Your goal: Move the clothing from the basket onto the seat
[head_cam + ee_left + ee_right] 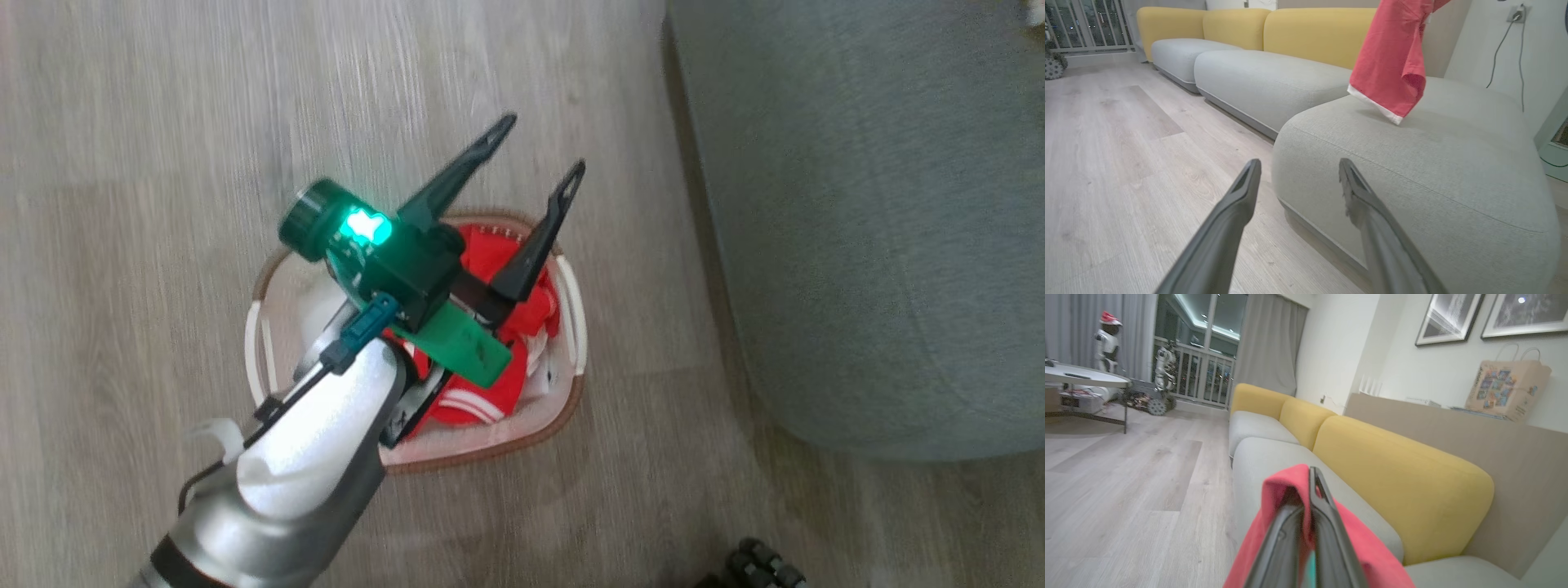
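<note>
Pale wood floor [1106,163], yellow backrests [1396,477], grey curtains [1269,347]

Red, white-striped garments [457,412] lie heaped in the white, brown-rimmed basket [578,314] beside the grey-green seat [857,204]; another red garment [1392,61] hangs above the cushion.

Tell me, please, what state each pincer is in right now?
Left pincer: open, holding nothing.
Right pincer: closed on a red garment.

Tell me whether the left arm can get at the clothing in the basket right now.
Probably yes. The left end effector hangs open above the basket. The basket's top is uncovered, and the red clothing lies exposed inside with nothing between them.
</note>
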